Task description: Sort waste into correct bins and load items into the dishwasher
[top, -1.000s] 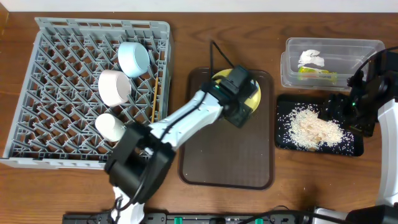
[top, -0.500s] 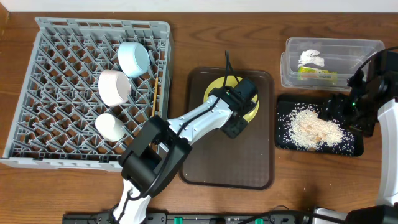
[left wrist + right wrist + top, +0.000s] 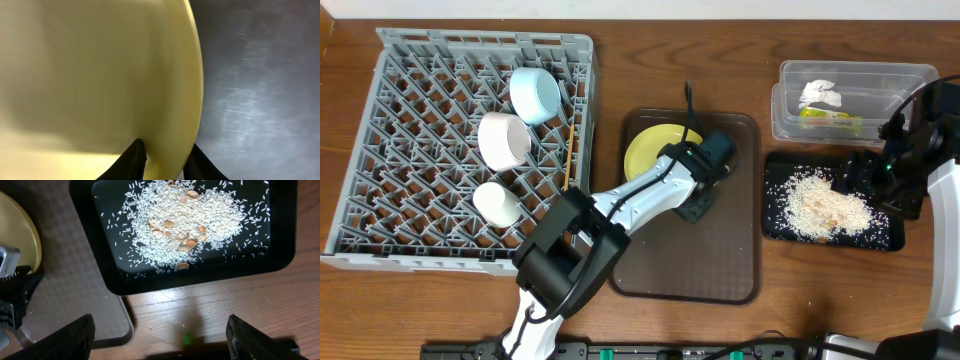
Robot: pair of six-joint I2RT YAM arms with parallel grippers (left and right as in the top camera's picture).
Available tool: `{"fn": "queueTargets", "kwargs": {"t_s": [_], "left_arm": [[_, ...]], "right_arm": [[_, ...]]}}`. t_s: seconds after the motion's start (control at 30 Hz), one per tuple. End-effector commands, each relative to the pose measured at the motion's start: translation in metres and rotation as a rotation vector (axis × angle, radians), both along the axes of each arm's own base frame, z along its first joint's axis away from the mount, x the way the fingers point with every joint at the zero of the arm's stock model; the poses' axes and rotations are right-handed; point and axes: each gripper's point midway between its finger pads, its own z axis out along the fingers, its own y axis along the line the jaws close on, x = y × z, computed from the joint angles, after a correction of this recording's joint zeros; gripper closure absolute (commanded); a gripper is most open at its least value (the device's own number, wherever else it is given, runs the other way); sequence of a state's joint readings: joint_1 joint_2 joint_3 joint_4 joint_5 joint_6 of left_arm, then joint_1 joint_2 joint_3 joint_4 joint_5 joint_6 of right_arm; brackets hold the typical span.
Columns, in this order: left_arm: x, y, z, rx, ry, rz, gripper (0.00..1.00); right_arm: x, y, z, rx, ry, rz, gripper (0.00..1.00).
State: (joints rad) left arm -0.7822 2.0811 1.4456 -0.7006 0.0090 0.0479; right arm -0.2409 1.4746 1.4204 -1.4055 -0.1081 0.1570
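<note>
While its two dark fingers pinch the rim from either side, the left gripper (image 3: pixel 166 151) has hold of the yellow plate (image 3: pixel 100 75), which sits over the far half of the brown tray (image 3: pixel 685 250), just right of the grey dish rack (image 3: pixel 420 150). Farther right, the right gripper (image 3: pixel 161 339) hangs wide open and empty over the black tray (image 3: pixel 281 230) of rice (image 3: pixel 185 225).

Left on the desk (image 3: pixel 620 60), the rack (image 3: pixel 410 120) holds two bowls (image 3: pixel 535 93), a cup (image 3: pixel 498 203) and chopsticks (image 3: pixel 570 150). Centre, the plate (image 3: pixel 648 152) sits at the serving tray's (image 3: pixel 685 255) far end. Right, the tub (image 3: pixel 900 85) stands behind the shallow tray (image 3: pixel 885 235) of rice (image 3: pixel 820 205)
</note>
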Motion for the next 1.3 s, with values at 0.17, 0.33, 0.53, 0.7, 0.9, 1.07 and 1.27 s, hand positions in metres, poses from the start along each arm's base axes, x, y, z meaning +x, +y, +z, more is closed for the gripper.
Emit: {"fn": "queueTargets", "kwargs": {"t_s": [0.17,0.33,0.53,0.7,0.9,1.07,1.27], "left_arm": [[0.003,0.012,-0.014,0.064,-0.036,0.028,0.73],[0.004,0.011,-0.014,0.057,-0.042,0.028,0.73],[0.001,0.004,-0.014,0.046,-0.048,0.034,0.87],[0.005,0.006,-0.011,0.105,-0.117,0.02,0.92],[0.014,0.017,-0.003,0.219,-0.233,0.01,0.92],[0.015,0.019,0.006,0.27,-0.267,-0.001,0.92],[0.019,0.015,0.03,0.255,-0.294,0.003,0.92]], "right_arm": [[0.003,-0.002,0.004,0.004,-0.012,-0.016,0.18],[0.003,-0.002,0.004,0.004,-0.012,-0.016,0.19],[0.003,-0.002,0.004,0.004,-0.012,-0.016,0.19],[0.003,-0.002,0.004,0.004,-0.012,-0.016,0.19],[0.002,-0.002,0.004,0.004,-0.009,-0.016,0.18],[0.002,-0.001,0.004,0.004,-0.009,-0.016,0.18],[0.002,-0.002,0.004,0.004,-0.009,-0.016,0.19]]}}
